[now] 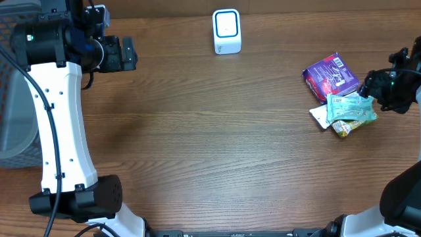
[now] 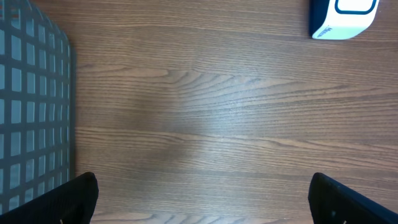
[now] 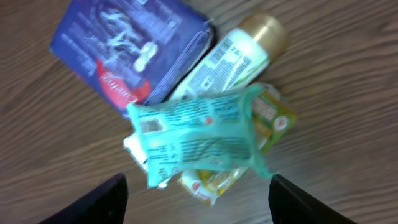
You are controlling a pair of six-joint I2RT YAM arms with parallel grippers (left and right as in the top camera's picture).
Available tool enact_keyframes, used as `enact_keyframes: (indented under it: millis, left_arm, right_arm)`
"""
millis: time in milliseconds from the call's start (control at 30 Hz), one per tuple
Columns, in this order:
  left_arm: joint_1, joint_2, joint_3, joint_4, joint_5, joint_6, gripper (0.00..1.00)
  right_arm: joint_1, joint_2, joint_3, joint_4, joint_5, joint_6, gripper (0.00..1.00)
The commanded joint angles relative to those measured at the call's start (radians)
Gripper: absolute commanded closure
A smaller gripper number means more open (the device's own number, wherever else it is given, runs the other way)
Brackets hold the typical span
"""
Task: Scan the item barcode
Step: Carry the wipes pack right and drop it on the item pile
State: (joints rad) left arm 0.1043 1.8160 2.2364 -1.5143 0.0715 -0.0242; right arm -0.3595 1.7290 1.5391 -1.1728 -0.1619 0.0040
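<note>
Right hand [image 3: 198, 190] wide above teal packet [image 3: 199, 134]; left hand [image 2: 203, 190] wide over table [image 2: 205, 106]

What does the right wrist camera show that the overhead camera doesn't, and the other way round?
Only the right wrist view: the gold cap and the barcode stripes on the white tube, which lies partly under the teal pack. Only the overhead view: the white scanner, the grey basket and the left arm. Both: the teal pack, the purple pack, the yellow packet and the wooden table.
</note>
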Motion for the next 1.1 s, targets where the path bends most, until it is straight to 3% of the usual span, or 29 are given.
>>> enact_keyframes:
  millis: [0, 100, 333, 367, 400, 533, 633, 900, 1067]
  left_arm:
    - [-0.005, 0.008, 0.004, 0.001, -0.001, -0.006, 0.0]
    - [-0.005, 0.008, 0.004, 0.001, -0.001, -0.006, 0.01]
    - [-0.005, 0.008, 0.004, 0.001, -0.001, -0.006, 0.0]
    - [-0.005, 0.008, 0.004, 0.001, -0.001, -0.006, 0.0]
    - [-0.005, 0.008, 0.004, 0.001, -0.001, -0.006, 0.0]
    - [-0.005, 0.008, 0.004, 0.001, -0.001, -0.006, 0.01]
    - [-0.005, 0.008, 0.004, 0.001, -0.001, -0.006, 0.0]
    - [-0.005, 0.008, 0.004, 0.001, -0.001, -0.006, 0.0]
    - [-0.005, 0.008, 0.004, 0.001, -0.001, -0.006, 0.0]
  right_arm:
    - [0.002, -0.066, 0.098, -0.032, -0.169, -0.004, 0.27]
    - [0.021, -0.127, 0.148, -0.083, -0.262, -0.04, 0.25]
    - [0.053, -0.304, 0.252, -0.311, -0.272, -0.037, 0.22]
    - [0.053, -0.33, 0.256, -0.343, -0.275, -0.029, 0.06]
    - [0.053, -0.356, 0.256, -0.369, -0.282, -0.022, 0.0]
    - [0.053, -0.443, 0.256, -0.486, -0.288, 0.087, 0.0]
    - [0.053, -0.481, 0.256, -0.52, -0.287, 0.09, 0.0]
    - [0.053, -0.493, 0.256, -0.518, -0.275, 0.09, 0.0]
    - [0.053, -0.487, 0.252, -0.413, -0.262, 0.09, 0.0]
